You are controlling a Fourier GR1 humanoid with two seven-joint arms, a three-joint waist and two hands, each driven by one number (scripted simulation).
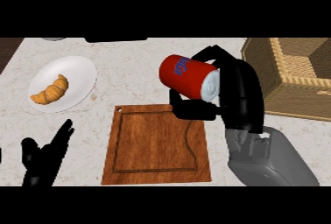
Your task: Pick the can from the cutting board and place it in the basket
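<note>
The right hand (226, 94) is rising from its grey forearm at the lower right, and it is grasping the can (191, 76), with the thumb curling under the can's lower side and the fingers wrapping over the top and far side. The can is red with a blue label and a white end, and it is tilting, with its white end facing down and to the right. It is hanging above the tabletop (129, 78), just past the upper right corner of the cutting board (155, 146), between the board and the basket (291, 78). Whether it is clear of the board's edge is hard to judge from this steep angle.

The left hand (45, 157) is resting at the lower left, released, with its fingers pointing up.

The basket is sitting at the upper right, cut off by the view's right edge. The right hand is covering part of the can's far side and the board's top right corner. The blue label's lettering is too small to read. A croissant (51, 89) is lying on a white plate (77, 70) at the upper left.
</note>
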